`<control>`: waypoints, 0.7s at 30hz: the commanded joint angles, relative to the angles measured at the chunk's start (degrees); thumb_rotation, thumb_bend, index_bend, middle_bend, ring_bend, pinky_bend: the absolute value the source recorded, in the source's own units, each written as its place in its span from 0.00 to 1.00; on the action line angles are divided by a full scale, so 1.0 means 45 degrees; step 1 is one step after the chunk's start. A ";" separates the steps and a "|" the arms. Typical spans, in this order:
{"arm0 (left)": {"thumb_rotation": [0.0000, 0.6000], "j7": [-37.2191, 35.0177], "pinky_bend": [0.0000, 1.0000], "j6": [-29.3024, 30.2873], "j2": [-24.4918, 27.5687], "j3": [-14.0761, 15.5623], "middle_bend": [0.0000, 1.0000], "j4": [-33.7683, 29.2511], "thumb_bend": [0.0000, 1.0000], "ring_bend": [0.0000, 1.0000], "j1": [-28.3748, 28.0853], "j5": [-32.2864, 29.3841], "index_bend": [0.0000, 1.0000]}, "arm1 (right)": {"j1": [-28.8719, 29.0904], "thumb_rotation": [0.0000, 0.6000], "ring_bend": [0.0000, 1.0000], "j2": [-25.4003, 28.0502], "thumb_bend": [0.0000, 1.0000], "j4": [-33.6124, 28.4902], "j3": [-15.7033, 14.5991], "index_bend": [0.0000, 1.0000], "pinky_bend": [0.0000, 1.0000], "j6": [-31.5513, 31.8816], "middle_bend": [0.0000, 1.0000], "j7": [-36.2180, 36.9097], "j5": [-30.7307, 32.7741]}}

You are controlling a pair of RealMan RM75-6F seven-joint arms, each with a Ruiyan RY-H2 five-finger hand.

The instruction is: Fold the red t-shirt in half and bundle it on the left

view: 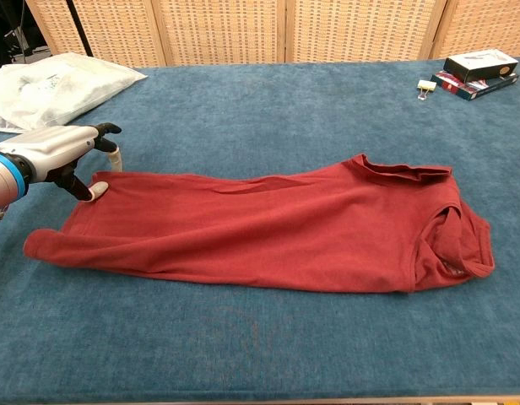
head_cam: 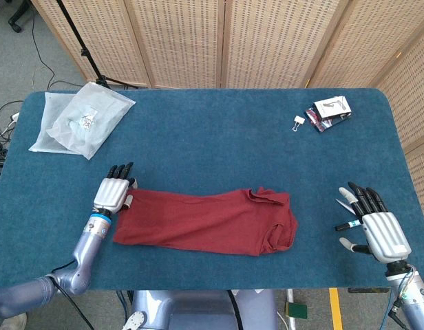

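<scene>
The red t-shirt lies folded lengthwise in a long strip across the front middle of the blue table, collar end bunched at the right. My left hand hovers at the shirt's left end, fingers apart; its thumb tip sits at the cloth's upper left corner and grips nothing. My right hand rests open over the table near the right front edge, well clear of the shirt. The chest view does not show the right hand.
A clear plastic bag lies at the back left. A small stack of boxes and a binder clip sit at the back right. Wicker screens stand behind the table.
</scene>
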 commanded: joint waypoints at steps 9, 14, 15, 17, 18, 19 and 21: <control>1.00 -0.0195 0.00 0.0436 -0.0434 0.0000 0.00 0.0379 0.46 0.00 0.0285 0.0360 0.68 | -0.0044 1.00 0.00 0.0023 0.00 0.0007 0.0060 0.00 0.00 -0.0036 0.00 0.0107 -0.0051; 1.00 -0.0422 0.00 0.0467 -0.0497 -0.0082 0.00 0.0483 0.47 0.00 0.0343 0.0513 0.70 | -0.0055 1.00 0.00 0.0028 0.00 0.0005 0.0075 0.00 0.00 -0.0070 0.00 0.0134 -0.0085; 1.00 -0.0450 0.00 0.0475 -0.0500 -0.0092 0.00 0.0493 0.48 0.00 0.0353 0.0541 0.71 | -0.0054 1.00 0.00 0.0032 0.00 0.0006 0.0077 0.00 0.00 -0.0082 0.00 0.0138 -0.0086; 1.00 -0.0507 0.00 0.0531 -0.0507 -0.0134 0.00 0.0511 0.50 0.00 0.0371 0.0617 0.73 | -0.0057 1.00 0.00 0.0033 0.00 0.0005 0.0087 0.00 0.00 -0.0098 0.00 0.0134 -0.0087; 1.00 -0.0527 0.00 0.0551 -0.0504 -0.0157 0.00 0.0506 0.52 0.00 0.0377 0.0641 0.74 | -0.0060 1.00 0.00 0.0033 0.00 0.0003 0.0091 0.00 0.00 -0.0097 0.00 0.0136 -0.0093; 1.00 -0.0526 0.00 0.0577 -0.0494 -0.0186 0.00 0.0490 0.54 0.00 0.0384 0.0659 0.76 | -0.0061 1.00 0.00 0.0036 0.00 0.0002 0.0100 0.00 0.00 -0.0098 0.00 0.0144 -0.0098; 1.00 -0.0469 0.00 0.0606 -0.0468 -0.0223 0.00 0.0449 0.55 0.00 0.0386 0.0667 0.78 | -0.0067 1.00 0.00 0.0032 0.00 0.0008 0.0107 0.00 0.00 -0.0102 0.00 0.0141 -0.0100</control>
